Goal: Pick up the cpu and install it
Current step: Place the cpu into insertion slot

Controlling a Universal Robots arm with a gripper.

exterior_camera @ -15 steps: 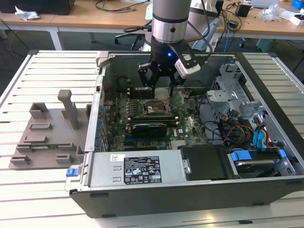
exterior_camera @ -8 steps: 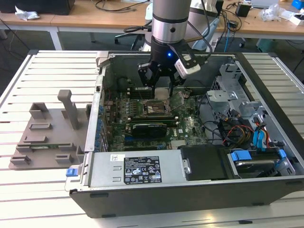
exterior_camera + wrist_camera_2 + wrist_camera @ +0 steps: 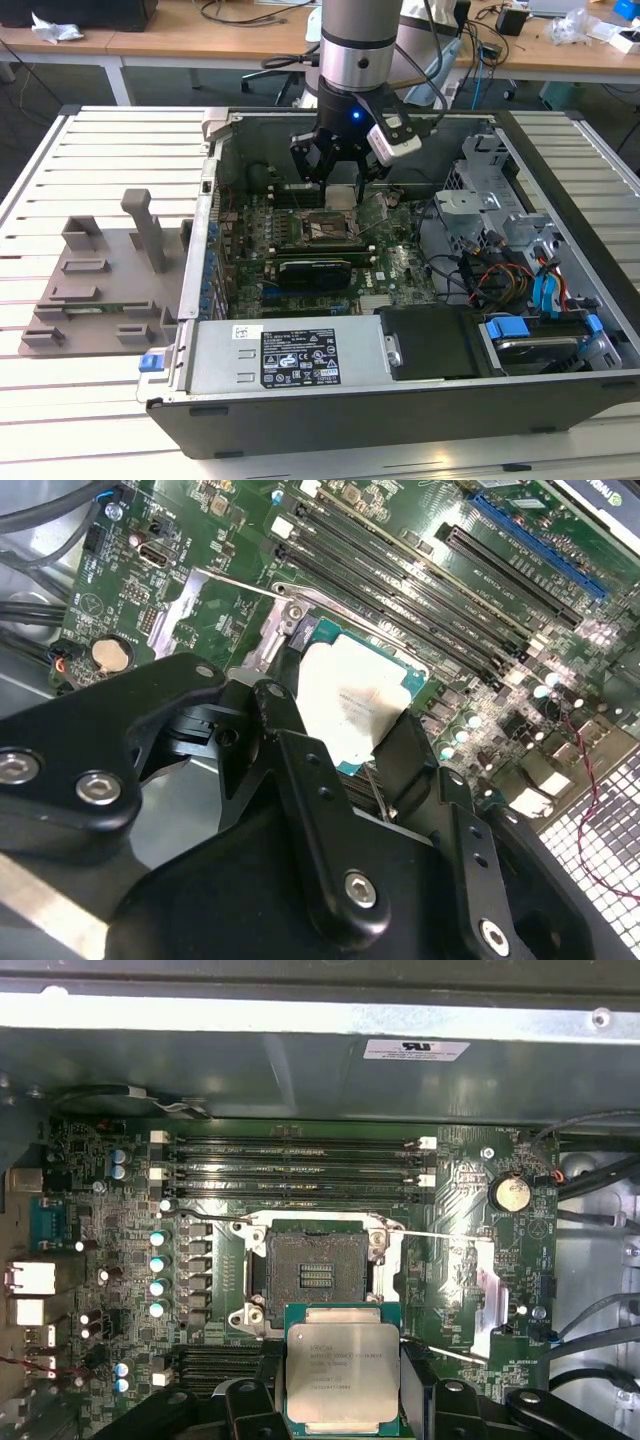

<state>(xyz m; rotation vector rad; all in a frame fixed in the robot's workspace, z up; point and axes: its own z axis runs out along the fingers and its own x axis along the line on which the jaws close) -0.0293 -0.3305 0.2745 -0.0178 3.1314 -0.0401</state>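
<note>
I hold the cpu [image 3: 342, 1365] clenched by its edges in my gripper [image 3: 338, 178], inside the computer case [image 3: 400, 412], hovering just beside the open socket [image 3: 313, 1278] on the green board [image 3: 460, 1250].

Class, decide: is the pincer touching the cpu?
Touching. In the first wrist view the pincer presses its fingers against two opposite edges of the cpu, no gap showing; the socket is empty.
</note>
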